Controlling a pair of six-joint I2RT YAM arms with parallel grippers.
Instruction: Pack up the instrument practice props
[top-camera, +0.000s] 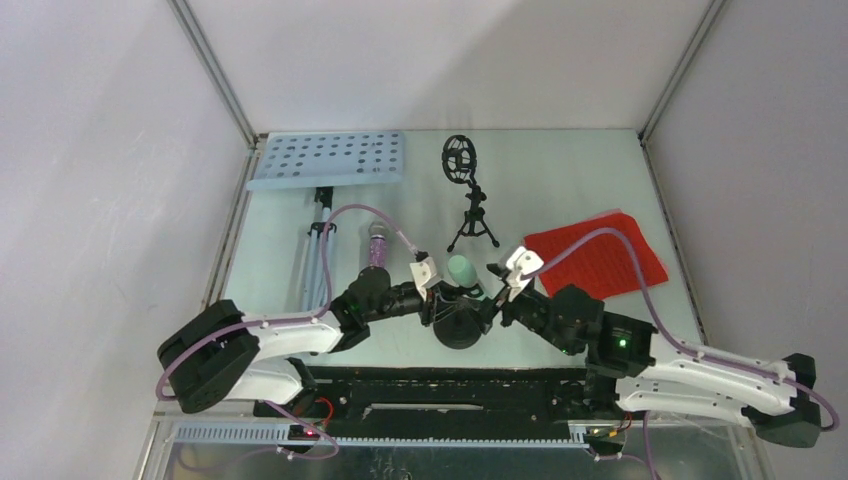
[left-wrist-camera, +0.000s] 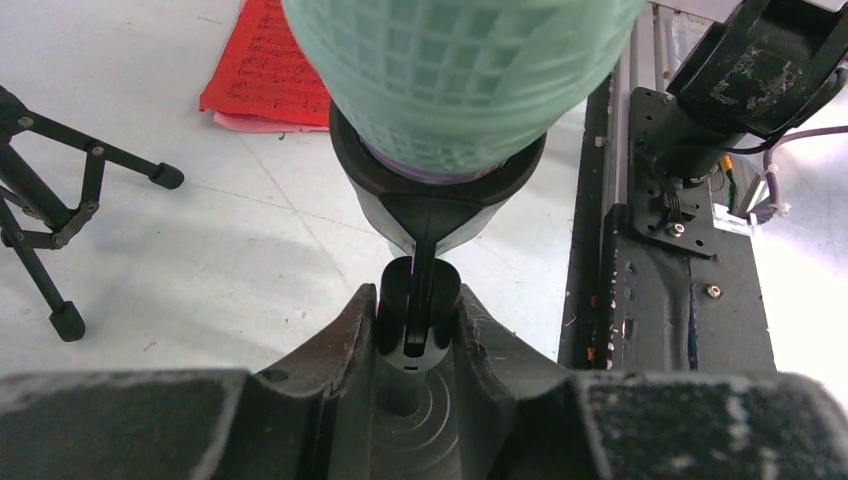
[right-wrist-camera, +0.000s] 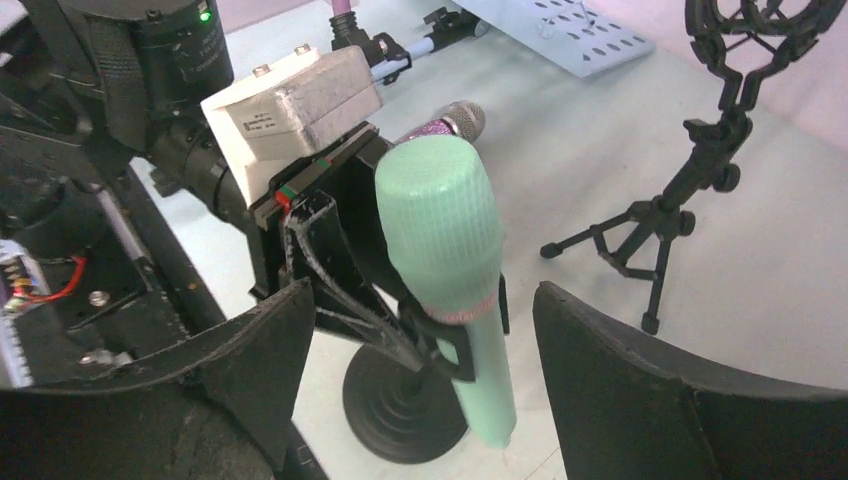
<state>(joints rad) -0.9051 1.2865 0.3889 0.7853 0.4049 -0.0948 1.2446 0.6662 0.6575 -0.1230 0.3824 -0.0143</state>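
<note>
Left pincer (left-wrist-camera: 418, 330) is clenched on the thin stem of the round-base mic mount (left-wrist-camera: 440, 190), one finger on either side of it, just under the clip.

Sweeping from my left, the pale blue perforated music desk (top-camera: 327, 160) sits at the far left corner of the table (top-camera: 560, 190). The blue-grey tripod (top-camera: 318, 235) lies folded just in front of it, pointing toward the arms. Beside that the glittery purple microphone (top-camera: 378, 245) lies flat.

Near the middle, the mint microphone (left-wrist-camera: 460, 70) sits in the clip of the mount I'm holding, head up and tilted. Right pincer (right-wrist-camera: 422, 290) is released, its jaws standing wide on either side of the mint body and clear of it.

Further back, the tripod-legged mic mount (top-camera: 468, 195) stands upright by itself. On the right, the red and pink score sheets (top-camera: 597, 255) lie flat, well apart from both pincers.
</note>
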